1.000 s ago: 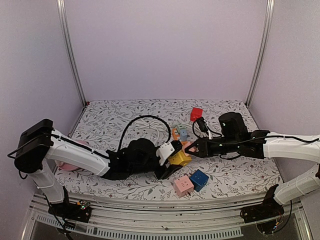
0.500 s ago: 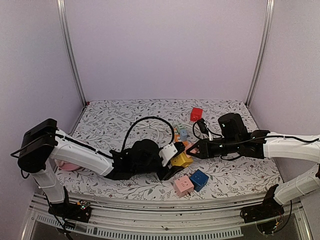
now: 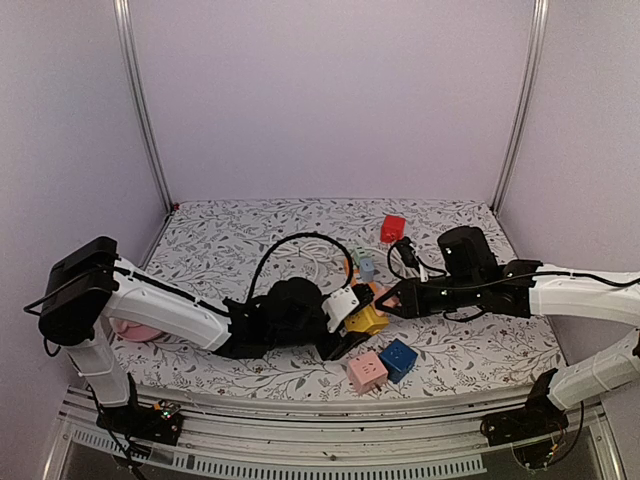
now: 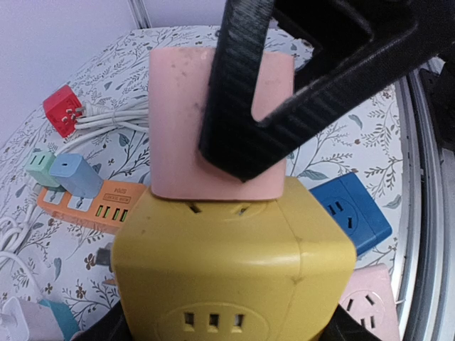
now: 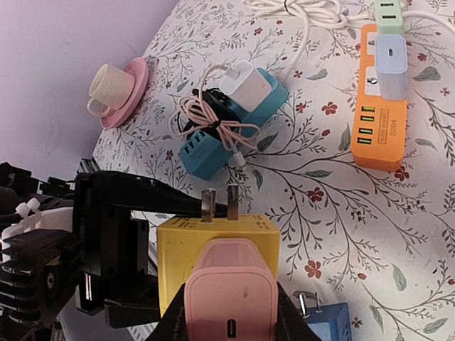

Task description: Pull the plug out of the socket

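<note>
High rear view over the table (image 3: 230, 235); close wrist views, opposite sides of the yellow socket cube (image 4: 234, 263)

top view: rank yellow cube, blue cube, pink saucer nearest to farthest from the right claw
From the right claw, gripping the pink plug:
1. yellow cube, just at its tip
2. blue cube, toward the front
3. pink saucer, far left side

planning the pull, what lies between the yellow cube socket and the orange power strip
Only bare floral tablecloth between the yellow cube socket and the orange power strip, clearest in the right wrist view.
</note>
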